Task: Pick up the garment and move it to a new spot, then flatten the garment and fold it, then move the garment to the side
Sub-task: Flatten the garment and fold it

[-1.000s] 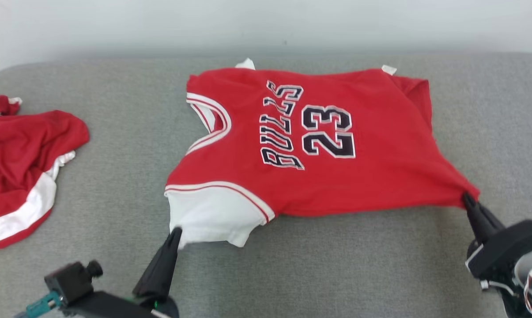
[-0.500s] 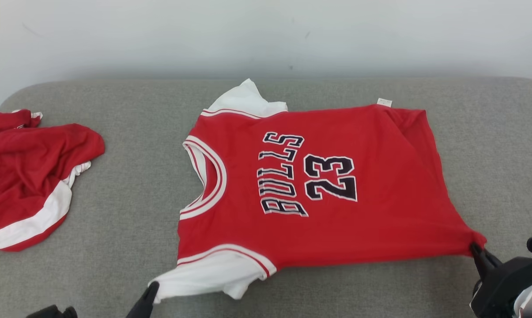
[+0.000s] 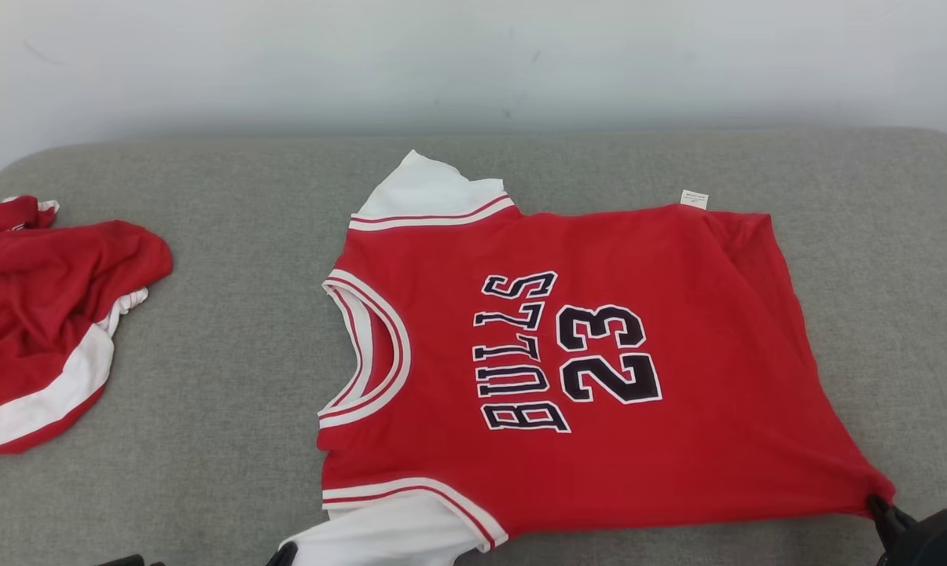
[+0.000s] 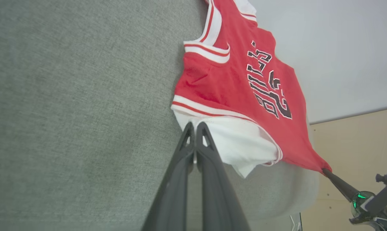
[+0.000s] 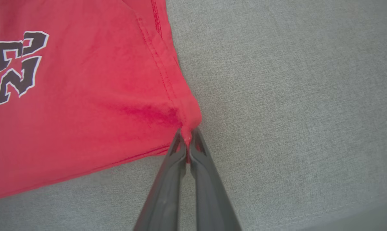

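The garment (image 3: pixel 599 369) is a red jersey with white sleeves and dark "BULLS 23" lettering, spread face up on the grey surface. My left gripper (image 4: pixel 195 125) is shut on the near white sleeve (image 4: pixel 241 141), and its tip (image 3: pixel 284 553) peeks in at the head view's bottom edge. My right gripper (image 5: pixel 187 134) is shut on the jersey's red hem corner (image 5: pixel 188 118), which shows at the lower right of the head view next to the gripper (image 3: pixel 880 503). The cloth is pulled taut between both grips.
A second red and white garment (image 3: pixel 41 314) lies crumpled at the left edge of the grey padded surface (image 3: pixel 206 330). A pale wall (image 3: pixel 473 63) runs behind it. In the left wrist view the surface's near edge drops to a tan floor (image 4: pixel 357 144).
Both grippers have drawn the jersey toward me, and the far white sleeve has come out flat at its top edge. The head camera has also tilted, so the whole picture has shifted.
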{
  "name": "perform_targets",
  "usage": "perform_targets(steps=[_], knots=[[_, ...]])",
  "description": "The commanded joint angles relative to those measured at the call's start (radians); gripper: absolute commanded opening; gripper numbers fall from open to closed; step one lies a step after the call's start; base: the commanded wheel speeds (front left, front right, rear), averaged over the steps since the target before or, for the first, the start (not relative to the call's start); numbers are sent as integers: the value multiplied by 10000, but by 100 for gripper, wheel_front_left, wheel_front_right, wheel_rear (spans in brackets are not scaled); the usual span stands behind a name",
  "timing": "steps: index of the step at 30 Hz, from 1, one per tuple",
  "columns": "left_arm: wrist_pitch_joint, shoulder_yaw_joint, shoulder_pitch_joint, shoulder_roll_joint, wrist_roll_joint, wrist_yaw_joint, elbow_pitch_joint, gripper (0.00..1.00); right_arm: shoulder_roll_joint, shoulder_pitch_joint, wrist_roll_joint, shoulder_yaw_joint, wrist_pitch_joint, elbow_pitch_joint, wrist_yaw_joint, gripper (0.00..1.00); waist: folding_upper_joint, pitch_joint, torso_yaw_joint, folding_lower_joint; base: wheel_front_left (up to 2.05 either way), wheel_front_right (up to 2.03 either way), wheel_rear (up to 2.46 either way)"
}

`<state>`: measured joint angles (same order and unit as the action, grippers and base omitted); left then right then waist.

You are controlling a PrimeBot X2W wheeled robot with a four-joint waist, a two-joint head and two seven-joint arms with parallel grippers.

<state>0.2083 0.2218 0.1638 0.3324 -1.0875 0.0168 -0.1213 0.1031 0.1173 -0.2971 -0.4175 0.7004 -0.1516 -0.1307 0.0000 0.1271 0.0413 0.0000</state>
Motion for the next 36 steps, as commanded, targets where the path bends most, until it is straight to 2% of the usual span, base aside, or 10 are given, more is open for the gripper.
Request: perform_targets(steps=[1, 5, 9, 14, 23, 36], knots=[[145, 16, -22, 228, 239, -97, 76, 0, -92, 157, -18, -90, 27, -36, -4, 0, 0, 56, -55, 0, 0, 0, 0], [422, 77, 123, 551, 504, -436, 11, 0, -188, 389, -150, -221, 227, -197, 6, 0, 0, 99, -102, 0, 0, 0, 0], [46, -152, -87, 115, -45, -90, -429, 0, -295, 274, -388, -116, -12, -407, 6, 0, 0, 150, -171, 0, 0, 0, 0], [-248, -78, -643, -306, -57, 94, -380, 0, -331, -111, -728, 233, -465, -515, 6, 0, 0, 174, -258, 0, 0, 0, 0], [-928, 357, -2540, -1137, 588, 288, 955, 0, -342, -961, -731, 449, -1602, -10, 6, 0, 0, 198, -281, 0, 0, 0, 0], [-1884, 829, -4608, -1772, 1588, 540, 2975, 0, -159, -2076, -445, 981, -2751, 1213, 6, 0, 0, 709, -408, 0, 0, 0, 0]])
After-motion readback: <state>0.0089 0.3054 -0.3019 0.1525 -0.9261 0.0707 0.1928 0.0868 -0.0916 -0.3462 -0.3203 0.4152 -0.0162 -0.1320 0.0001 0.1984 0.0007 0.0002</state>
